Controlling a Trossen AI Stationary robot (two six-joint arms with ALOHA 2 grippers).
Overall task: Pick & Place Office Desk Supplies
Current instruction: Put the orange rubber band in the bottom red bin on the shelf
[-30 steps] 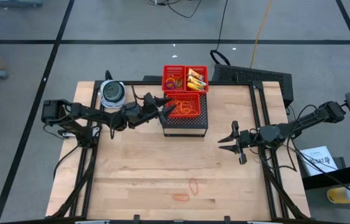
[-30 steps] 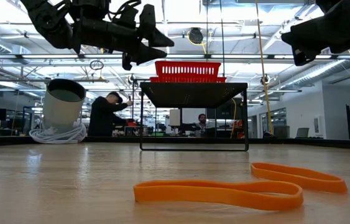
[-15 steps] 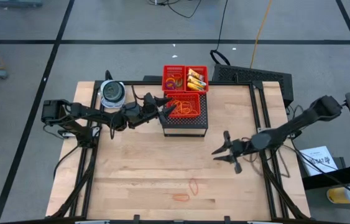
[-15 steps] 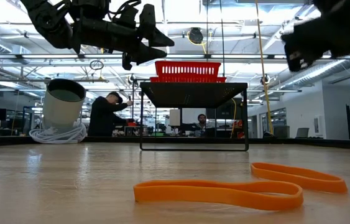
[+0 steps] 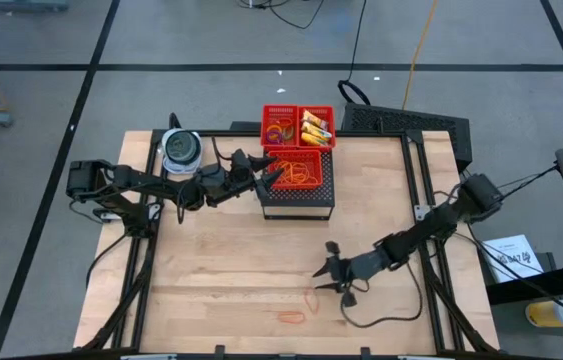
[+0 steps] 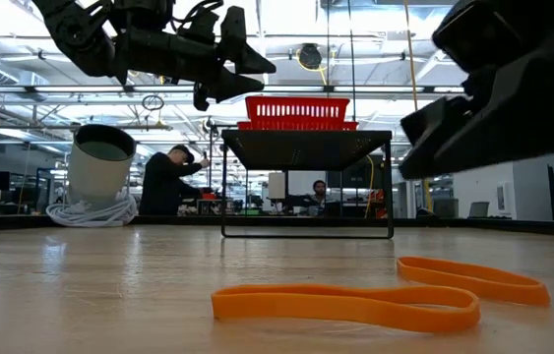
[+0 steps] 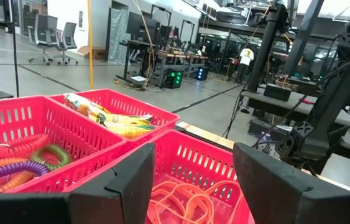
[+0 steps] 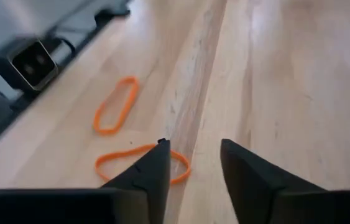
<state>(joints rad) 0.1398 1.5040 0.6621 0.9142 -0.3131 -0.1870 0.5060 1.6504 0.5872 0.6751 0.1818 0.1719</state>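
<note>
On the bare wood near the bench's (image 5: 211, 280) front edge, two orange rubber bands (image 5: 311, 298) are lying flat as thin loops, close together but apart, probably waiting to be collected. Right pincer (image 5: 333, 277) is hovering just beside the nearer band, fingers parted, gripping nothing, apparently lining up a pick. Left pincer (image 5: 266, 172) is hanging over the red basket (image 5: 317, 168) of rubber bands on the black stand, jaws spread, empty. Neighbouring baskets are holding coloured rings (image 7: 13, 163) and yellow packets (image 7: 109, 118).
</note>
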